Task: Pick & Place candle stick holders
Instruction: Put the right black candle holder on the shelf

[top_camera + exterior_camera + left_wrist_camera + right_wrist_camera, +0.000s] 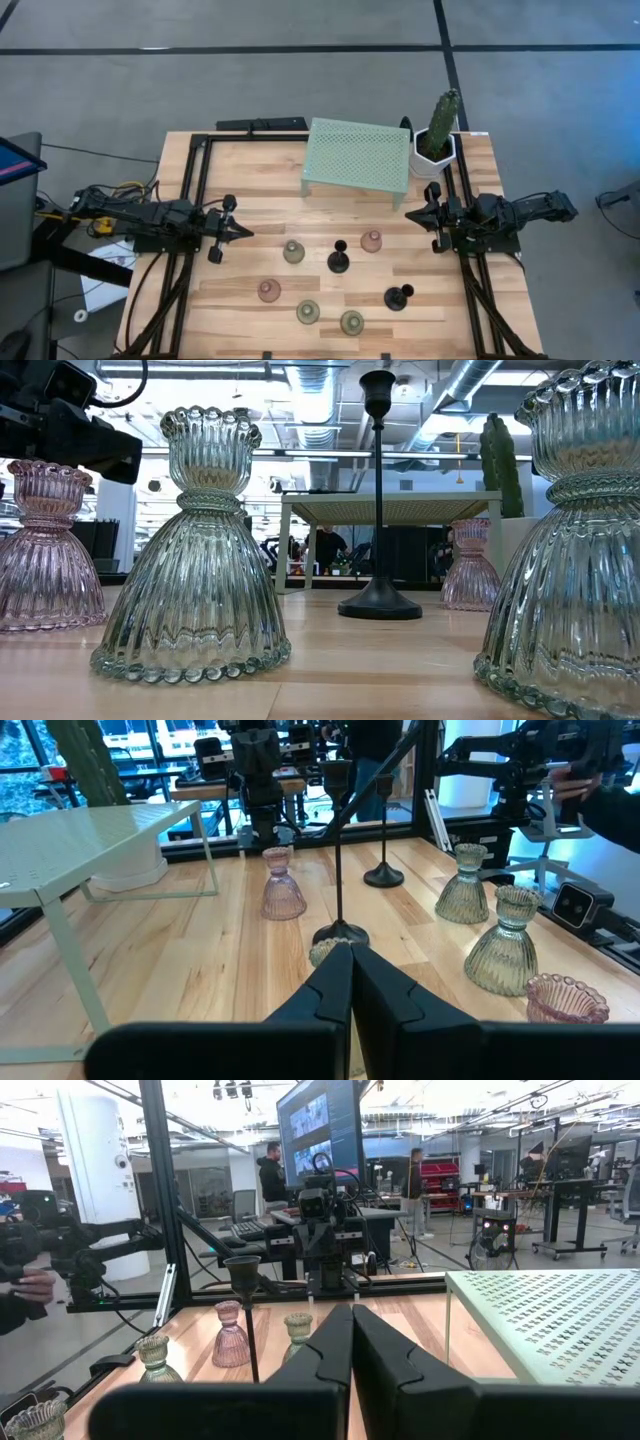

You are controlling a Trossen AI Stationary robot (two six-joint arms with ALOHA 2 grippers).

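Both arms sit out at the table's edges. The left gripper (243, 233) is at the left middle of the overhead frame, fingers pressed together, empty and pointing toward the table's centre. The right gripper (410, 214) mirrors it at the right middle, fingers likewise together with nothing between them.

All seven candle stick holders stand upright on the wooden table (250, 170), spread across the lower centre of the overhead frame, between the two grippers and below them. A pale green holder (293, 252) stands left of centre, nearest the left gripper. Just right of it is a black thin-stemmed holder (338, 261), and right of that, a little higher, a pinkish holder (371, 241). Lower down, a second pinkish holder (269, 291) sits at the left of the group and a second black holder (398, 297) at the right. Two more green holders (308, 312) (352, 322) stand side by side near the bottom edge of the table. None of them touch.

From table height, the ribbed green glass (195, 560) looms at left centre, another green one (570, 550) fills the right edge, and a black stem (379, 500) rises in the middle.

At the upper centre of the overhead frame stands a mint perforated stand (357, 155), with a green cactus in a white pot (438, 135) just beside its right end.
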